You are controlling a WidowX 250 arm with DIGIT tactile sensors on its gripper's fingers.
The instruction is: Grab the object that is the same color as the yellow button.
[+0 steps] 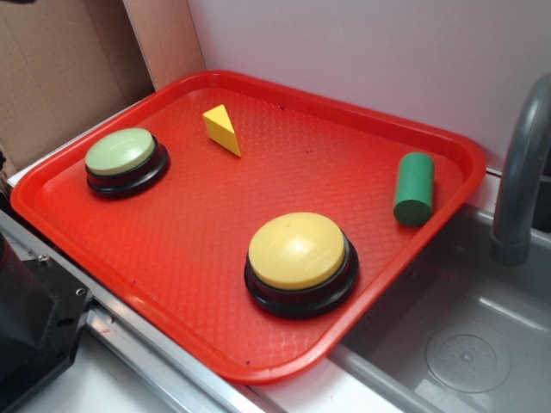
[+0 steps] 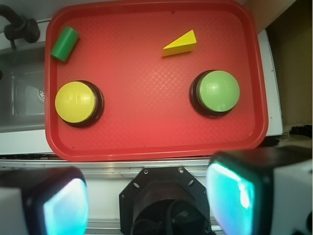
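A small yellow wedge block (image 1: 222, 129) lies on the red tray (image 1: 387, 120) near its far edge; it also shows in the wrist view (image 2: 180, 44). The large yellow dome button (image 1: 298, 256) on a black base sits at the tray's near side, and in the wrist view (image 2: 76, 102) at the tray's left. My gripper (image 2: 146, 200) is high above the tray, well away from the wedge. Its two fingers stand wide apart with nothing between them. The gripper is not in the exterior view.
A pale green dome button (image 1: 122, 158) sits on the tray's left side. A green cylinder (image 1: 414, 188) lies near the tray's right rim. A grey sink (image 1: 465, 344) with a faucet (image 1: 521, 172) lies to the right. Cardboard (image 1: 60, 60) stands behind.
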